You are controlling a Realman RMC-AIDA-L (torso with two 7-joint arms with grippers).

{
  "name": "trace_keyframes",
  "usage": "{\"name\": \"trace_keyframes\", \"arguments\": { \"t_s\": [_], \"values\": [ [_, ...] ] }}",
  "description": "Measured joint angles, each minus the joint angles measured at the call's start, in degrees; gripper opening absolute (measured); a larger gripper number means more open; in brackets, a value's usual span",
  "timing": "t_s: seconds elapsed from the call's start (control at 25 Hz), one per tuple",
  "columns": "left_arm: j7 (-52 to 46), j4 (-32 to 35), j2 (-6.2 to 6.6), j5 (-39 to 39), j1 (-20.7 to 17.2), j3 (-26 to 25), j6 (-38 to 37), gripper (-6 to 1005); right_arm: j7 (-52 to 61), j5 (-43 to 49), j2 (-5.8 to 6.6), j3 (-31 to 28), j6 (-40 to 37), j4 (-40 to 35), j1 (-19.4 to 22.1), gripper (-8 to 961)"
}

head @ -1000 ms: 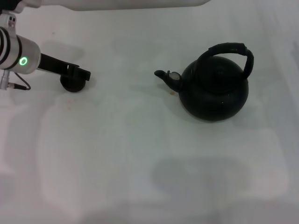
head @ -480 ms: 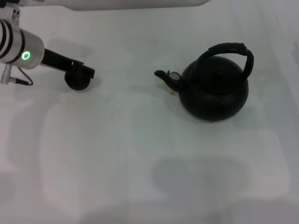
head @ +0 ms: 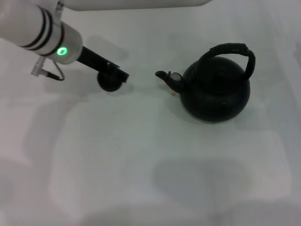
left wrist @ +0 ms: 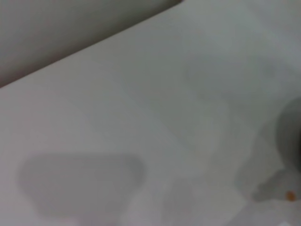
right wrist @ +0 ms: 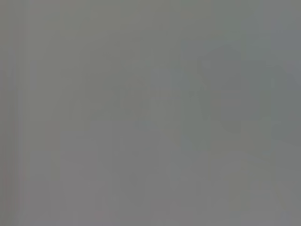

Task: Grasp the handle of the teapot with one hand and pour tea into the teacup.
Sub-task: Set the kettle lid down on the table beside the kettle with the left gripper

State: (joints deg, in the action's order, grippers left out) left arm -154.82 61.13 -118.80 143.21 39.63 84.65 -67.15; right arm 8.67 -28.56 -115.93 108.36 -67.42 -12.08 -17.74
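Teacup (head: 109, 84) gripped by left end effector (head: 117, 76); teapot (head: 215, 92) stands apart, unobstructed.

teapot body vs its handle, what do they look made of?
Teapot: matte black, probably cast iron or enamelled metal; the round body shows only a dull sheen with no sharp reflections. Handle: black arched bail with a ribbed surface, likely a cord or rubbery wrap over metal. The look alone can't confirm either.

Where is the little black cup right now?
In the head view, the teacup sits at the left gripper, left of the teapot, apart from its spout.
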Motion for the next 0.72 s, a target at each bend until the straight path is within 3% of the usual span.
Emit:
{"name": "trace_keyframes", "arguments": {
  "t_s": [0.72],
  "values": [
    [0.0,-0.3,-0.21,-5.0,1.6,9.9,0.9,657,0.0,-0.2,0.0,0.0,0.0,-0.5,-0.2,874]
  ]
}}
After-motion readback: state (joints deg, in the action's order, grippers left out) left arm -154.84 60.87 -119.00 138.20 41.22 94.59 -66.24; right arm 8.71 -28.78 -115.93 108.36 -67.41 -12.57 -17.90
